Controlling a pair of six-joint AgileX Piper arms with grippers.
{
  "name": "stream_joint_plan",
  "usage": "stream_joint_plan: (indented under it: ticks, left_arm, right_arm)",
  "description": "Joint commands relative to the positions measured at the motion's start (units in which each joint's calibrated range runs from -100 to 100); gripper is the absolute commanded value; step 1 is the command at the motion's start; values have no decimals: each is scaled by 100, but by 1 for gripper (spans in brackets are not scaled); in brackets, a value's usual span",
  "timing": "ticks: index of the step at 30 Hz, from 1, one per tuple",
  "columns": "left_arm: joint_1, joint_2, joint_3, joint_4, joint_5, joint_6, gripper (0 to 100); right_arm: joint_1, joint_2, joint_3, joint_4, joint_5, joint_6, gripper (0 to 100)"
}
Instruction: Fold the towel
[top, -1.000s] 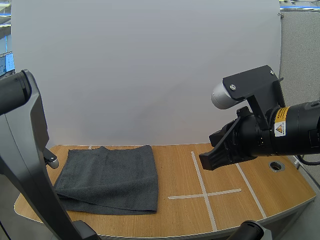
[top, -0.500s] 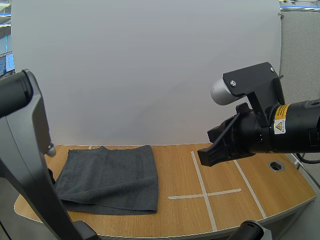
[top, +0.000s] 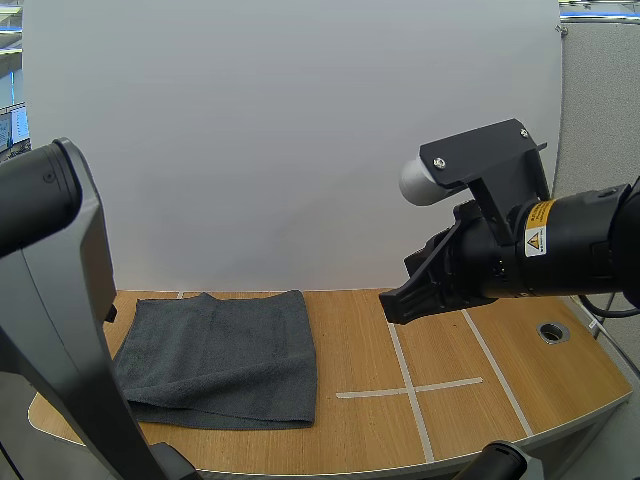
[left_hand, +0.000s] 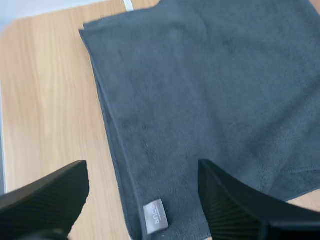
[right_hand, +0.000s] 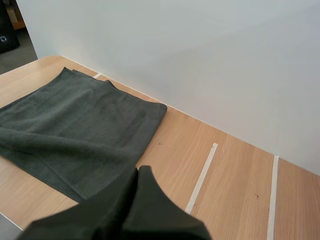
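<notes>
A dark grey towel (top: 215, 355) lies folded on the left part of the wooden table (top: 360, 430). In the left wrist view my left gripper (left_hand: 142, 172) hangs open above the towel (left_hand: 210, 100), its ribbed fingers (left_hand: 50, 195) wide apart and holding nothing. A small grey label (left_hand: 154, 216) shows at the towel's edge between the fingers. My right gripper (top: 395, 305) hovers shut over the middle of the table, to the right of the towel. In its own view the right gripper (right_hand: 140, 172) is one dark wedge, beside the towel (right_hand: 75, 130).
White tape lines (top: 410, 390) form a cross on the table right of the towel. A round metal hole (top: 552, 332) sits near the right edge. A white wall (top: 300, 150) closes the back. My left arm's big link (top: 60, 330) stands over the table's left edge.
My left gripper has opened and moved right, over the towel's left edge. My right arm has shifted left and slightly up, still shut.
</notes>
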Motion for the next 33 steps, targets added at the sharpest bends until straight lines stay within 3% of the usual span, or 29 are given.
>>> stream_joint_plan:
  ticks: [1,9,18,33]
  left_arm:
    - [4,716,-47,247,154,-445,98]
    - [4,1730,-47,520,154,-704,98]
    - [4,2386,-47,414,154,-713,90]
    - [-10,2813,-47,343,-348,-703,90]
  right_arm:
    - [-23,60,4,32,-66,-99,0]
    - [-23,60,4,32,-7,-135,0]
    - [-23,60,4,32,155,-135,0]
    - [-23,60,4,32,308,-164,0]
